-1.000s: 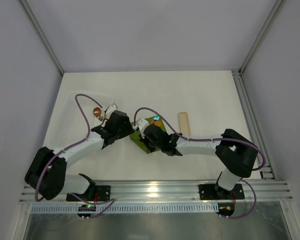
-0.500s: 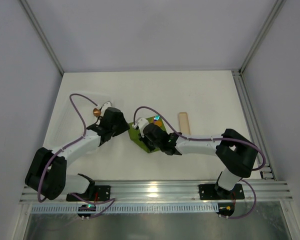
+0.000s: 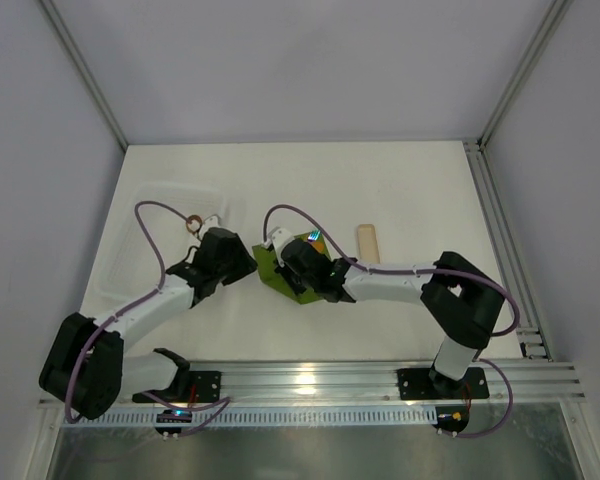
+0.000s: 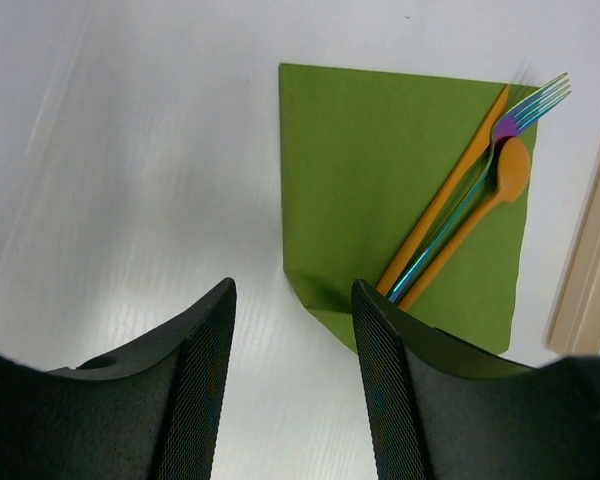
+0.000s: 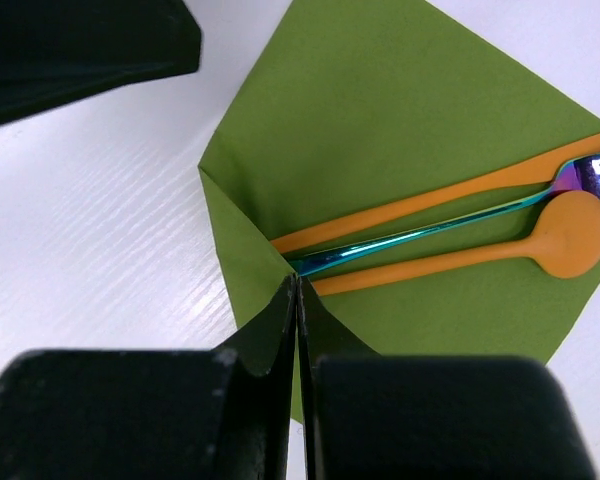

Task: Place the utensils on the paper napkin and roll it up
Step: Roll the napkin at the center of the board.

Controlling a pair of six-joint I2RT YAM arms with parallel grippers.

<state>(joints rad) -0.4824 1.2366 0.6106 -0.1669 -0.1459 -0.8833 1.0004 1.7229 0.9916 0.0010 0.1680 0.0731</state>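
Napkin: the paper napkin lies flat on the white tabletop, about mid-way between your two arms, turned cornerwise to you.
Fold: its near corner is turned up and over, covering the handle ends of the utensils.
Utensils: three lie on the napkin, side by side and touching or nearly so. They are an orange knife, an iridescent fork and an orange spoon.
Lie of utensils: they run diagonally across the sheet. The fork tines and spoon bowl sit at the far corner, and the tines poke just past the edge.
Right hand: your right hand is closed, fingers pressed together, tips right at the folded corner. You cannot tell from here whether paper is nipped between them.
Left hand: your left hand stands with its fingers apart and nothing between them. It hangs over bare tabletop just beside the napkin's left edge, clear of the paper.
Nearby: a pale wooden strip lies just right of the napkin, apart from it.
Tray: a clear plastic tray sits at the left, beyond your left hand.
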